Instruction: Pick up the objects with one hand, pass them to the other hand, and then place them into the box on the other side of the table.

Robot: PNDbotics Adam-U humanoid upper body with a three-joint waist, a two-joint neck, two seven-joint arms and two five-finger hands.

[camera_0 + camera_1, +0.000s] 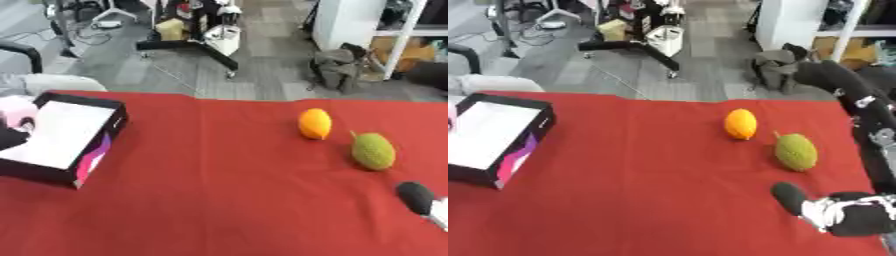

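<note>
- Red cloth over the counter [227, 200], spread from near edge to far edge.
- Orange, egg-shaped fruit [741, 124] lying right of centre, toward the far side of the counter.
- Green, bumpy fruit [796, 153] with a short stem, just beside the orange one, nearer and further right, apart from it.
- Black box [61, 145] with a white inside and a pink-purple patch on its near side, set at the left edge of the counter, well apart from both fruits.
- Pale pink shape [17, 112] at the box's far left rim, with something dark just below it; possibly the left hand carrying a thing, but too blurred and too cropped to say, so cannot tell how the fingers stand.
- Right hand [846, 215] well above the cloth at the near right, black with white patches, one dark rounded fingertip [787, 195] reaching left toward the middle of the counter.
- Nothing grasped there; fingers look extended rather than clenched, though the blur leaves that unsure.
- Right arm [859, 105] black, coming down from the upper right, seen best in the right eye view.
- Green fruit beyond and well below the right hand, not touching it.
</note>
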